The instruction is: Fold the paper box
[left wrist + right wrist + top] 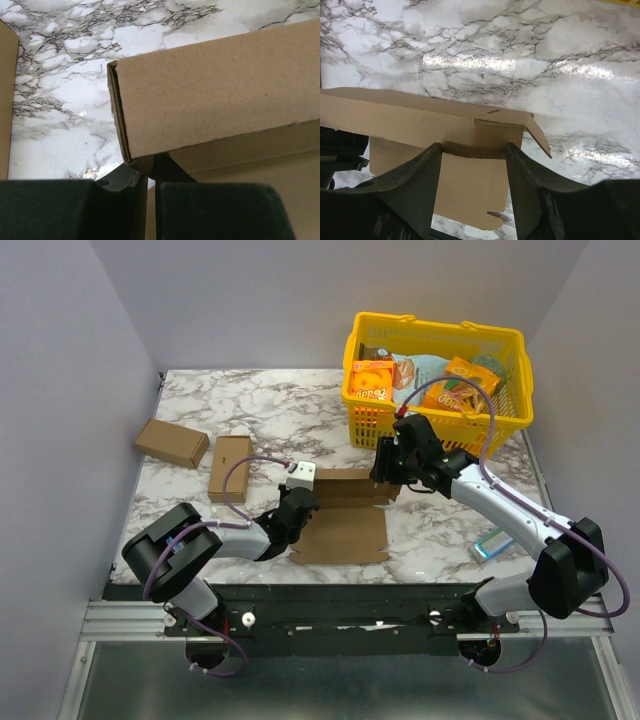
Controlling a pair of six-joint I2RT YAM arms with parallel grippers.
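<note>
The paper box [345, 530] is plain brown cardboard lying mostly flat at the table's middle front, with its far panel folded up as a low wall. My left gripper [298, 512] is at the box's left edge. In the left wrist view its jaws [150, 172] are almost closed, pinching the near corner of the raised doubled panel [215, 90]. My right gripper [386, 476] is at the far right corner. In the right wrist view it [474, 147] is about half open, its fingertips against the raised panel [420, 120], whose end flap sticks out to the right.
A yellow plastic basket [436, 375] full of snack packets stands at the back right, just behind my right gripper. Two smaller cardboard boxes [172, 443] [229, 468] lie at the left. A small teal and white packet [491, 544] lies at the front right.
</note>
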